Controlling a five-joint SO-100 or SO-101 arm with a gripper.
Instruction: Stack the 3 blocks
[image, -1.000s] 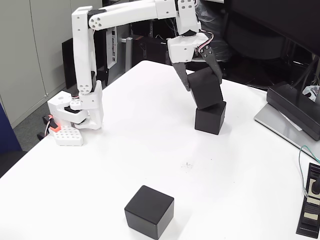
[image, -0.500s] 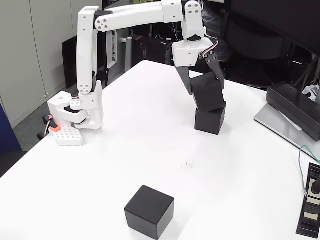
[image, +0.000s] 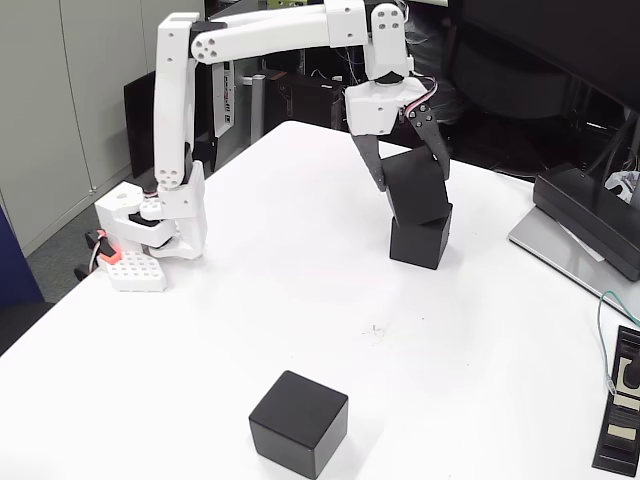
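Surface: white, carries all items. Arm: white, base at the fixed view's left edge, reaching right over the surface. Near block: black cube, alone at bottom centre, well apart from the others. Lower block: flat on surface, upper right of centre. Upper block: sits on lower block, tilted, touching it. Gripper: fingers either side of upper block, opening.
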